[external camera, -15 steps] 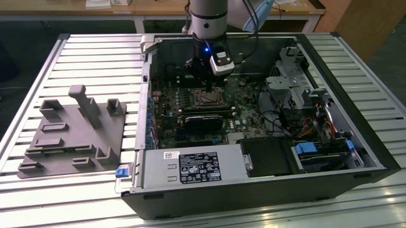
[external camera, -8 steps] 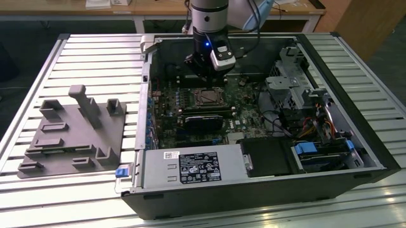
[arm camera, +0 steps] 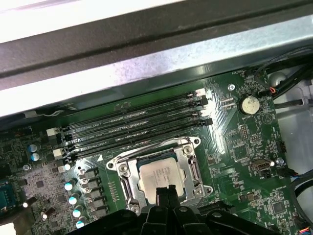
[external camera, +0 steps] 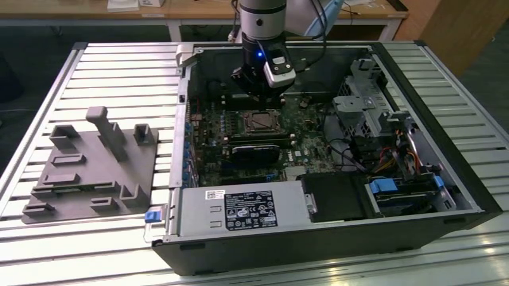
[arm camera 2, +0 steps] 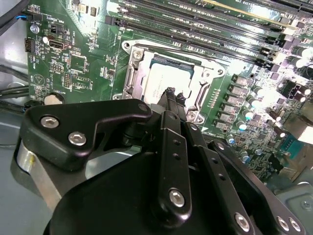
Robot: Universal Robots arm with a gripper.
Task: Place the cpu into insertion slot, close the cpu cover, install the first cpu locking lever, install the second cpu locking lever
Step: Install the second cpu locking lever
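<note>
Right under the black gripper (arm camera 2: 171,94), is that small flat square silver-grey cpu (arm camera: 159,175) already sitting in the square dark silver-rimmed insertion slot (external camera: 261,122)? – OP

Yep, looks seated to me, straight below the tips in both wrist views. The fingers are pressed together with nothing pinched. They're a little way above the chip's top, not touching it. The thin silvery square-frame cpu cover (arm camera: 192,169) seems to lie flat round the chip, below the tips. Whether it's latched, no idea.

Handling-wise, my guess is the chip is light, rigid, slick on top and fragile underneath, so hold it by opposite edges only. The cover looks like stiff hinged sheet metal, so press gently near its free edge. – reply
</note>
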